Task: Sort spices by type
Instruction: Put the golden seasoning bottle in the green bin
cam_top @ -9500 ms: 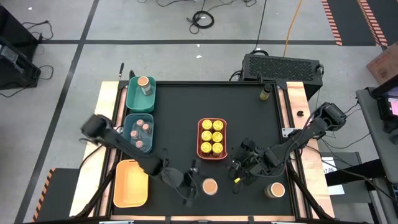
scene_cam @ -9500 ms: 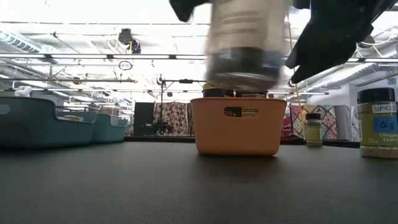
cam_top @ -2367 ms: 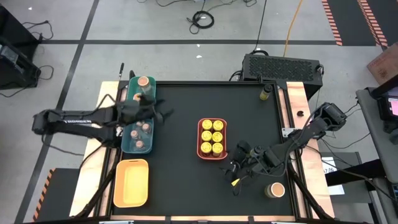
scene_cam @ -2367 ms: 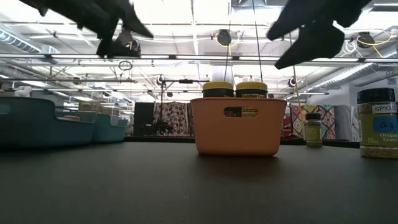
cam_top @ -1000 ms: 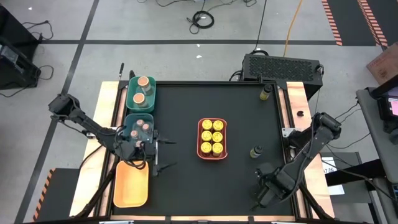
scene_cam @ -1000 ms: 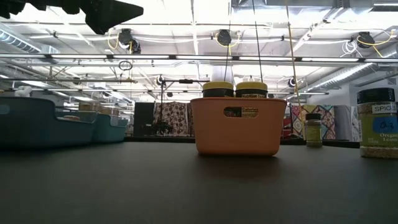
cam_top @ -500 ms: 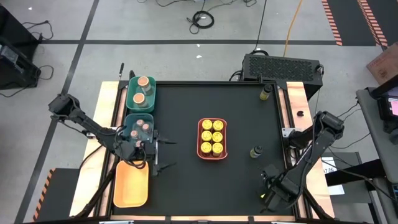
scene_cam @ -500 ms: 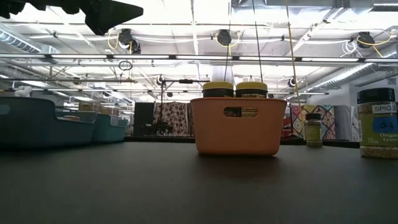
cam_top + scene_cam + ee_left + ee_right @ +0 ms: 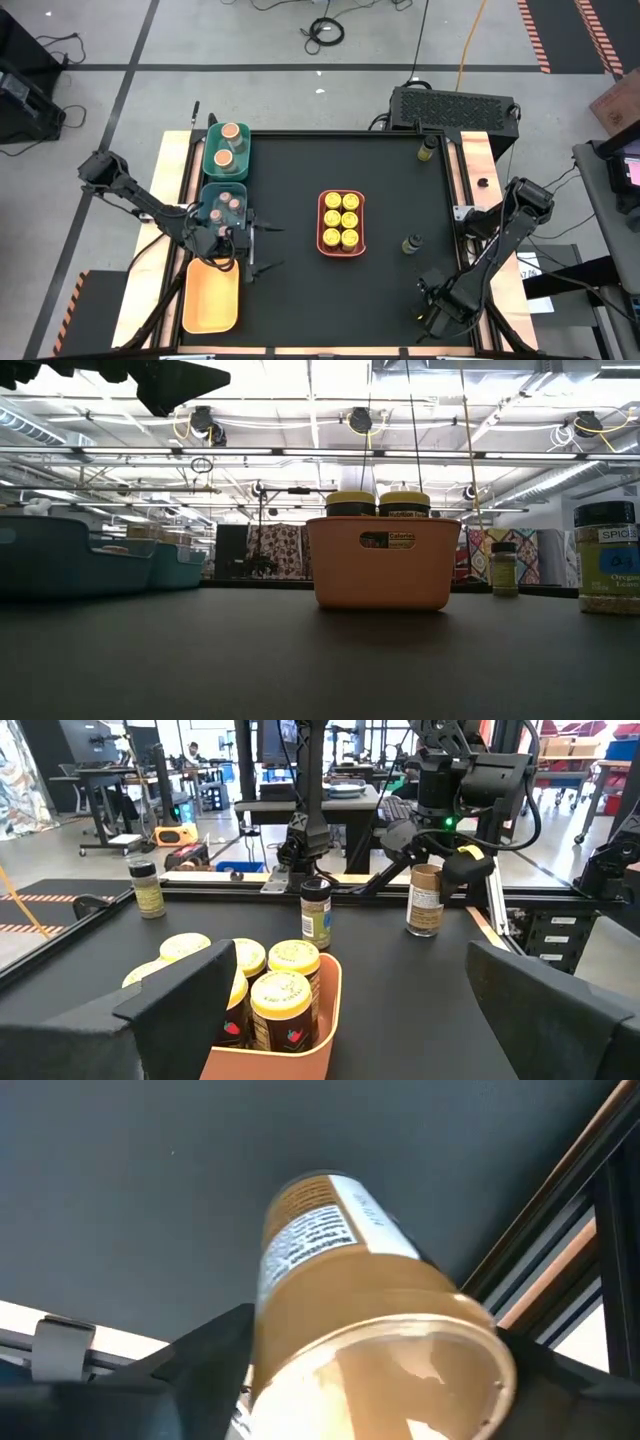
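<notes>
Jaws astride tan-lidded jar (image 9: pixel 375 1325)

You have wide bare black mat on the table (image 9: pixel 300 170) between the left-side trays and the coral tray (image 9: pixel 341 222) of yellow-lidded jars (image 9: pixel 340 220) at centre; a gripper can pass there freely, and along the near edge too. On the left side the green tray (image 9: pixel 226 150), teal tray (image 9: pixel 222 211) and yellow tray (image 9: pixel 211 296) form a wall, with the left gripper (image 9: pixel 250 245), fingers spread, hanging just beside the teal one. To the right, a lone small jar (image 9: pixel 410 243) stands between the coral tray and the right arm, and another jar (image 9: pixel 428 147) sits at the far right corner. The right gripper (image 9: pixel 437 312) and a tan-lidded jar (image 9: pixel 370 1350) crowd the near right corner by the table's rail.
</notes>
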`<state>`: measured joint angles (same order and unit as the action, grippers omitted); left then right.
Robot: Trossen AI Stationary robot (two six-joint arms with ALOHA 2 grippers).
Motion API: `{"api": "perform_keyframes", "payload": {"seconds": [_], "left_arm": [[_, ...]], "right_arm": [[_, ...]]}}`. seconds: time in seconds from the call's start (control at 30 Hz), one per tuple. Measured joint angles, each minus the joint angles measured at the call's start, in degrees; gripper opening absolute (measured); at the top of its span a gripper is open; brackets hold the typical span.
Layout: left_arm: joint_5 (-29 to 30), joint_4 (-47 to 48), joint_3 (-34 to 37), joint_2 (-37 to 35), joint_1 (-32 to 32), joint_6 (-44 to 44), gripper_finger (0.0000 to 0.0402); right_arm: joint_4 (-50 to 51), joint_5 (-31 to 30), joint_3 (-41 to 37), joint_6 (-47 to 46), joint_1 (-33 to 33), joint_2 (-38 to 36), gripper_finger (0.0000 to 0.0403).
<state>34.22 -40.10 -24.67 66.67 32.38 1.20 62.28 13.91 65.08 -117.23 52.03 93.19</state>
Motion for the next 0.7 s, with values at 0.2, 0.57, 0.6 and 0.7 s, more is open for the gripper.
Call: {"api": "perform_keyframes", "payload": {"seconds": [0.2,0.57,0.6,0.7], "left_arm": [[0.00,0.04,0.00,0.00,0.00,0.04,0.0395],[0.02,0.02,0.00,0.00,-0.04,0.01,0.0395],[0.02,0.02,0.00,0.00,-0.04,0.01,0.0395],[0.02,0.12,0.00,0.00,-0.04,0.01,0.0395]], "right_arm": [[-0.71,0.19,0.09,1.73,-0.51,-0.29,0.0256],[-1.23,-1.00,6.91,11.15,-6.87,-0.26,0.0269],[-0.98,-1.96,7.54,12.75,-7.70,-0.26,0.0270],[-0.48,-5.51,9.31,18.26,-10.81,-0.26,0.0265]]}}
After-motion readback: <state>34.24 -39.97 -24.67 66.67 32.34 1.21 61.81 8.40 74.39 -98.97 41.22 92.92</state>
